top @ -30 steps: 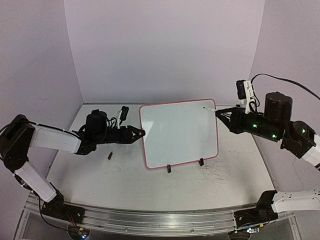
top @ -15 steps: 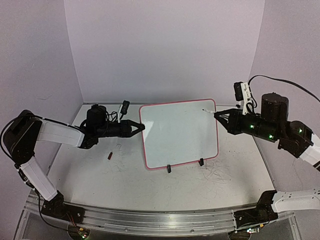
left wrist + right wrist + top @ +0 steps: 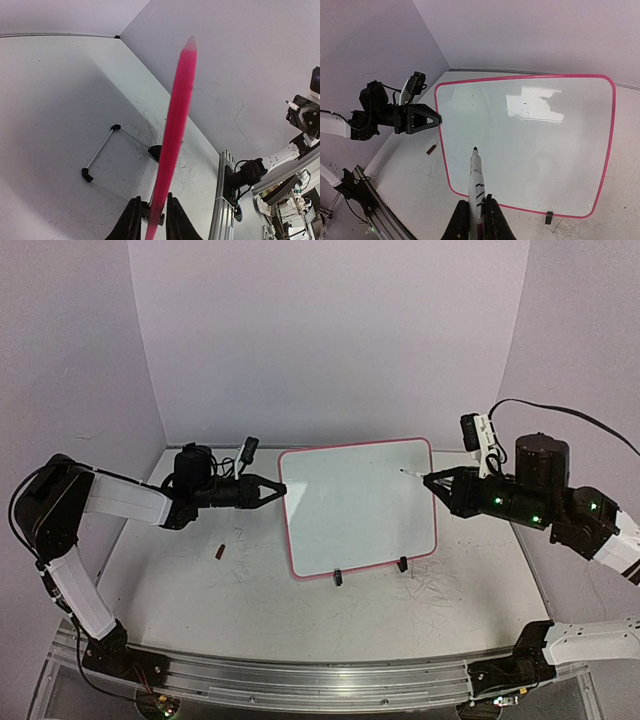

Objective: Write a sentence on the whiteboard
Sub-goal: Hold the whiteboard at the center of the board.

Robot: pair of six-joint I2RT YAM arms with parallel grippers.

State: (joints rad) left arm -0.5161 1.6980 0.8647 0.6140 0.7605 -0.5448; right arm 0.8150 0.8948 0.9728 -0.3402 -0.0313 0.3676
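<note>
- Top external view: your whiteboard (image 3: 355,505) is blank, so the whole sentence is left.
- Left claw (image 3: 283,490) pinches its edge; right claw (image 3: 432,480) pinches the marker (image 3: 412,474).

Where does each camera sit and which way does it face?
Top external: above, behind the bases, facing down at the whiteboard; both arms show.
Left wrist: looks along the board's pink frame edge-on; left gripper pinches it.
Right wrist: faces the board's front; right gripper holds the marker.
Shared: all three show the whiteboard.
</note>
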